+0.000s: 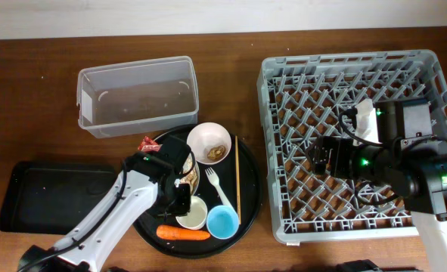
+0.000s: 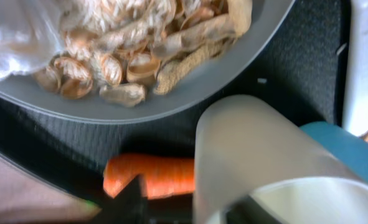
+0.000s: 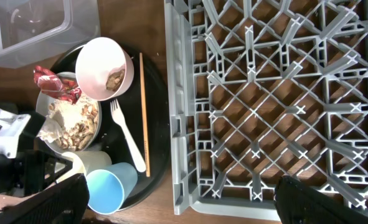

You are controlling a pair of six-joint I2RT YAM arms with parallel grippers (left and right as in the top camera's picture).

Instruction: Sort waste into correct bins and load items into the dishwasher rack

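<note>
On the round black tray point(image 1: 247, 198) lie a white bowl point(image 1: 209, 143) with brown scraps, a grey-white plate point(image 2: 233, 71) of peanut shells point(image 2: 134, 62) and tissue point(image 2: 12, 31), a red wrapper point(image 1: 149, 143), a fork point(image 1: 218, 187), a chopstick point(image 1: 237, 177), a white cup point(image 1: 192, 214), a blue cup point(image 1: 222, 221) and a carrot point(image 1: 183, 233). My left gripper point(image 2: 184, 205) is open astride the white cup's point(image 2: 258, 149) wall, with one finger inside it and one by the carrot point(image 2: 165, 174). My right gripper point(image 3: 180, 205) is open and empty above the dishwasher rack point(image 1: 359, 136).
The clear tub point(image 1: 136, 94) stands at the back left. The shallow black rectangular tray point(image 1: 49, 196) lies at the left front. The right arm stretches across the rack's right half. Bare wood separates the round tray and the rack point(image 3: 264, 93).
</note>
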